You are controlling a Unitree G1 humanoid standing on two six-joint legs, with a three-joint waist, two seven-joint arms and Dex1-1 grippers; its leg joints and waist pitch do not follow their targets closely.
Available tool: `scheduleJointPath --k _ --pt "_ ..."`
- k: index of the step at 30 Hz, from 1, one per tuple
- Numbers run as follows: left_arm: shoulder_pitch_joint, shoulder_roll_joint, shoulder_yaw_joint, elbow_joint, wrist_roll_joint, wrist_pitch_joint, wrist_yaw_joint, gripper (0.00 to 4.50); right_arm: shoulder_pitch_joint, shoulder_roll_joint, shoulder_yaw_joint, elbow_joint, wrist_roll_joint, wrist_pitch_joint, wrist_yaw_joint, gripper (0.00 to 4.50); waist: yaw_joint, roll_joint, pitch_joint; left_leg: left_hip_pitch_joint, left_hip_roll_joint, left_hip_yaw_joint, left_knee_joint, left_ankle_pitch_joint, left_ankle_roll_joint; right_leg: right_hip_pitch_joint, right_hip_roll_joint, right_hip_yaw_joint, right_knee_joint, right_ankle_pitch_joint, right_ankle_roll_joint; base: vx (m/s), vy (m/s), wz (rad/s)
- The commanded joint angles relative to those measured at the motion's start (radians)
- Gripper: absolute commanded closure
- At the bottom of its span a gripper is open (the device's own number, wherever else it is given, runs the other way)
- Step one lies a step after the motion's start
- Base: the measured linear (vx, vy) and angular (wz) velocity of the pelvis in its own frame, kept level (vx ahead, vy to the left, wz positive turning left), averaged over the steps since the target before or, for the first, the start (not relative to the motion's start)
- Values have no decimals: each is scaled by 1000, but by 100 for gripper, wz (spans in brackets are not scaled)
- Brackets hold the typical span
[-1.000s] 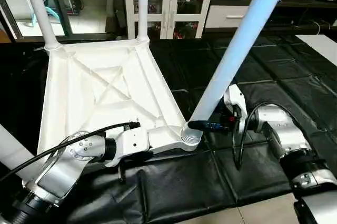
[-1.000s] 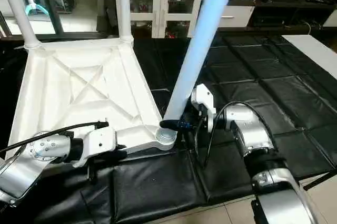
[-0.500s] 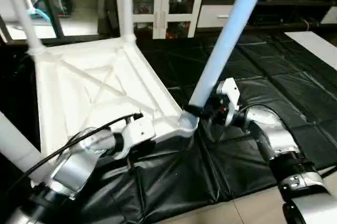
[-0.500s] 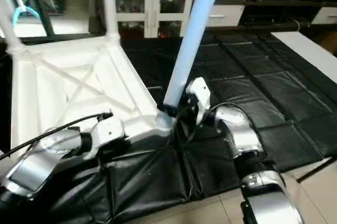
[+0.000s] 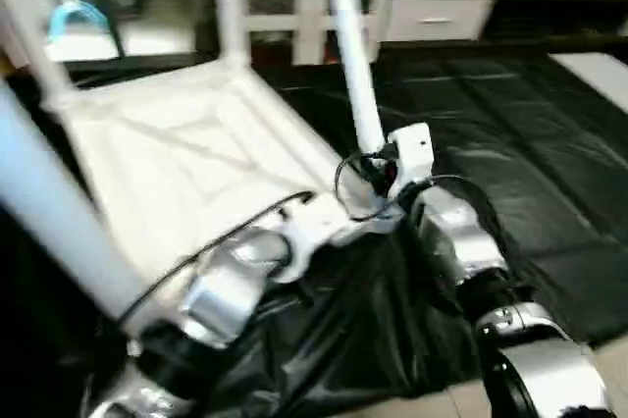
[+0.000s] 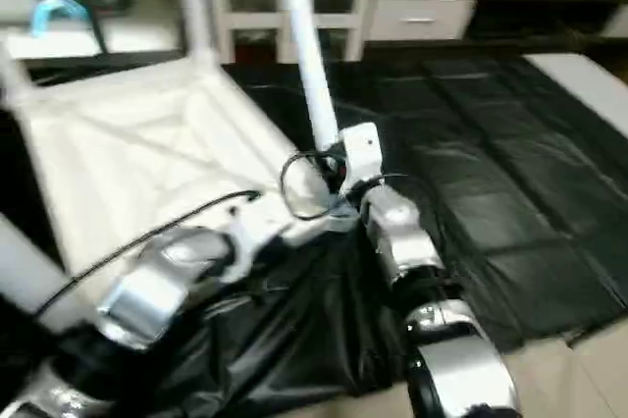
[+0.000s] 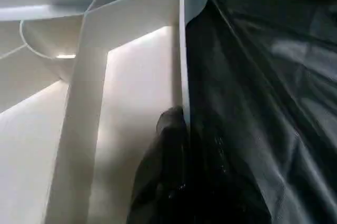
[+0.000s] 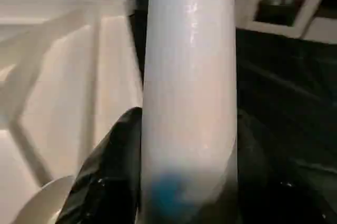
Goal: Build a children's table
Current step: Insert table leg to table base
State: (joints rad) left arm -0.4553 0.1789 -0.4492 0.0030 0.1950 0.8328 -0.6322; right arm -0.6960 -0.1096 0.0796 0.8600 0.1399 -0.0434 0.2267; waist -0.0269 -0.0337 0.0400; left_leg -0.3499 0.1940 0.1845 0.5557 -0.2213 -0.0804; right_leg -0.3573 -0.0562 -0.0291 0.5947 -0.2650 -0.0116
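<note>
The children's table top (image 5: 186, 158) lies upside down on the black mat, ribs facing up. Two legs stand in its far corners, one at the left (image 5: 27, 30) and one at the back (image 5: 230, 1). A third leg (image 5: 54, 207) crosses the near left foreground. My right gripper (image 5: 371, 168) is shut on the fourth leg (image 5: 351, 75) just above the near right corner socket; the right wrist view shows that leg (image 8: 189, 77) between both black fingers (image 8: 113, 171). My left gripper (image 7: 184, 129) is shut on the top's near rim (image 7: 181, 66), beside that corner.
Black padded mat (image 5: 510, 143) covers the floor and bunches up under the near edge (image 5: 343, 320). A white glass-door cabinet (image 5: 314, 6) stands behind. A white board (image 5: 599, 65) lies at the right. A black cable loops at my right wrist (image 5: 343, 178).
The whole picture has shifted and tilted. The leg in my right gripper has swung from leaning far right to nearly upright. Both grips have held.
</note>
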Motion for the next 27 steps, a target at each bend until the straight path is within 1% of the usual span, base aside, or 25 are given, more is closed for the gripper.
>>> scheduleJointPath --k 1,2,3,4,5,6,8,9,10,11,12,13,14,15,16,17,19,20,21,22,23,24,25,26,27 --pt "-24 -8 -5 32 42 19 55 450 113 19 28 206 -48 73 -59 264 -12 26 1 5 48 -13 -74 -156 -32 -2 -61 44 -70 74 -182 0 0 0" --pt "-17 -16 11 30 42 25 73 450 102 26 40 200 -69 19 -88 264 -14 23 1 6 47 -12 -72 -135 -36 0 -59 42 -67 128 -178 0 0 0" --pt "-11 -8 16 25 42 11 73 450 97 25 43 190 -75 -4 -90 264 -13 25 0 5 46 -13 -71 -128 -39 5 -61 41 -64 160 -176 0 0 0" --pt "-6 -1 23 22 43 8 79 450 93 23 44 184 -81 -22 -89 264 -14 20 -2 3 43 -12 -68 -114 -32 11 -59 42 -62 195 -170 0 0 0" --pt "-1 8 26 20 45 -3 80 450 91 22 39 176 -78 -35 -85 264 -13 20 0 3 42 -12 -68 -105 -24 12 -60 41 -62 214 -167 0 0 0" --pt "6 25 26 18 46 -44 79 450 90 20 25 164 -70 -48 -80 264 -14 19 1 3 42 -12 -68 -114 -21 12 -60 41 -63 204 -166 0 0 0" --pt "11 33 29 16 43 -74 80 450 88 22 4 156 -54 -67 -71 264 -15 17 3 3 44 -11 -70 -161 -10 10 -62 43 -68 128 -167 0 0 0" --pt "22 47 39 15 37 -134 84 450 87 29 -38 134 -14 -116 -39 264 -16 18 5 3 47 -11 -72 -185 -9 8 -64 44 -71 76 -172 0 0 0" --pt "29 60 39 12 26 -187 73 450 88 34 -59 115 11 -139 -3 264 -15 15 5 2 49 -11 -72 -199 -1 6 -66 46 -74 41 -176 0 0 0" --pt "39 77 39 3 11 -217 48 450 92 34 -74 85 36 -162 42 264 -14 18 4 0 49 -13 -71 -191 4 8 -66 47 -72 45 -178 0 0 0" --pt "46 89 39 -4 0 -234 30 450 94 35 -83 67 51 -181 73 264 -14 18 0 -1 51 -11 -67 -149 18 10 -64 48 -65 104 -184 0 0 0" --pt "49 94 38 -6 -2 -242 25 450 96 34 -84 60 55 -185 81 264 -14 17 1 -3 52 -10 -65 -96 31 12 -64 47 -57 180 -197 0 0 0" --pt "61 120 34 -15 -11 -283 -3 450 105 27 -93 26 76 -202 122 264 -14 15 0 -5 50 -9 -63 -76 49 16 -63 45 -54 227 -207 0 0 0" --pt "63 123 34 -17 -13 -287 -6 450 106 26 -93 22 78 -204 127 264 -16 13 -2 -8 48 -8 -59 -55 59 19 -63 47 -49 260 -213 0 0 0" --pt "81 157 28 -29 -27 -330 -47 450 117 14 -101 -14 101 -226 177 264 -15 16 -2 -7 45 -6 -56 -16 85 21 -62 47 -46 314 -225 0 0 0" --pt "98 190 18 -34 -32 -371 -79 450 132 1 -103 -49 124 -246 234 264 -18 16 -2 -12 44 -4 -54 -21 104 22 -64 49 -44 327 -229 0 0 0" --pt "118 232 5 -25 -26 -420 -102 450 156 -17 -104 -96 158 -272 323 264 -22 18 1 -10 47 -3 -54 -31 122 19 -64 48 -45 322 -233 0 0 0" --pt "125 251 3 -7 -15 -457 -99 450 174 -29 -109 -122 181 -285 383 265 -24 20 -1 -10 48 -4 -53 -37 132 21 -63 47 -45 311 -237 0 0 0" --pt "125 251 3 -7 -15 -457 -99 450 174 -29 -109 -122 181 -285 383 265 -23 20 0 -10 50 -3 -53 -38 134 20 -63 47 -45 302 -237 0 0 0" --pt "125 251 3 -7 -15 -457 -99 450 174 -29 -109 -122 181 -285 383 265 -24 21 0 -6 51 -1 -53 -27 134 17 -62 47 -43 296 -246 0 0 0" --pt "129 262 3 6 -9 -481 -94 450 185 -35 -114 -136 195 -294 420 265 -23 21 -2 -7 49 0 -50 -11 137 18 -61 47 -41 293 -256 0 0 0" --pt "129 257 23 14 -28 -485 -99 422 192 -38 -128 -151 217 -294 454 265 -22 20 -1 -7 50 1 -50 -6 137 19 -61 49 -41 293 -257 0 0 0" --pt "125 246 51 21 -49 -484 -95 404 194 -39 -144 -166 243 -287 486 265 -23 18 -4 -7 49 3 -47 6 145 20 -61 51 -37 307 -262 0 0 0" --pt "119 237 71 19 -74 -479 -106 393 189 -38 -153 -173 259 -285 503 265 -22 18 -4 -7 48 4 -46 12 150 21 -62 52 -36 318 -264 0 0 0" --pt "116 234 83 19 -92 -481 -113 388 186 -37 -159 -177 269 -285 516 265 -19 16 -9 -10 44 5 -39 43 165 24 -60 55 -30 372 -271 0 0 0"
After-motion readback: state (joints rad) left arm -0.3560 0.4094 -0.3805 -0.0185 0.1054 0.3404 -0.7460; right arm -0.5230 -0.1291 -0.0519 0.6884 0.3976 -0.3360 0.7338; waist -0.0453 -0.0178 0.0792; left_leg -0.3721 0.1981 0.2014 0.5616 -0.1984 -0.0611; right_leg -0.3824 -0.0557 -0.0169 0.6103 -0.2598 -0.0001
